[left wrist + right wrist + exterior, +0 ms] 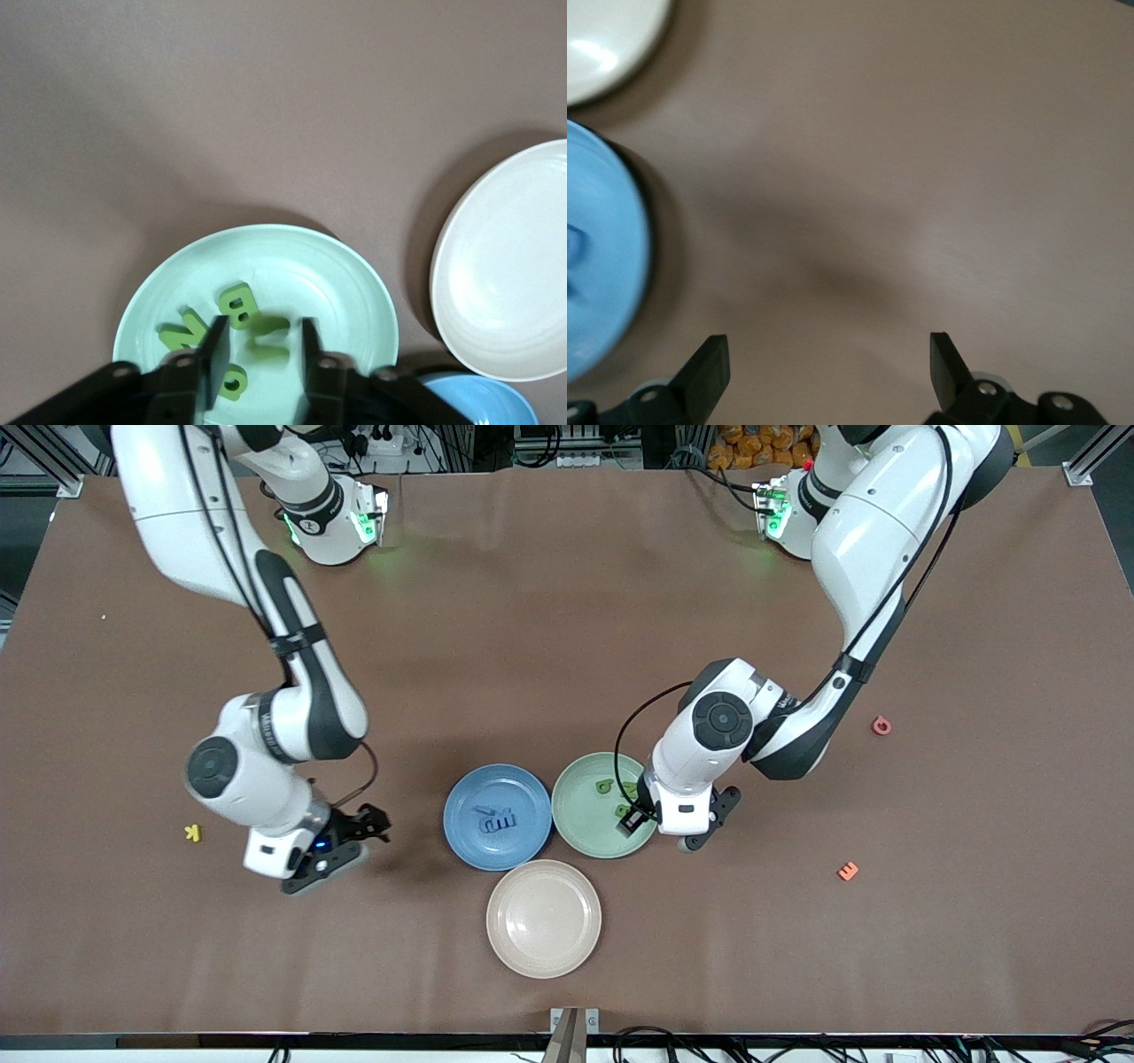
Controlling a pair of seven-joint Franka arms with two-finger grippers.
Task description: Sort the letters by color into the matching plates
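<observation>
A: We see the left tool low over the green plate, at its edge toward the left arm's end of the bench. Its fingers stand a little apart, and a green letter shows in the gap. Whether they grip it or it lies loose on the plate, we cannot tell.

B: And we count three more green letters on that plate beside the tool. The right tool?

A: Spread wide and holding nothing, over bare bench beside the blue plate, toward the right arm's end.

B: We see blue letters piled on the blue plate, which touches the green one. The beige plate sits nearer the front camera, between the two, with no letters on it.

A: Loose on the bench we find a yellow letter near the right arm, and a red letter and an orange letter toward the left arm's end.
</observation>
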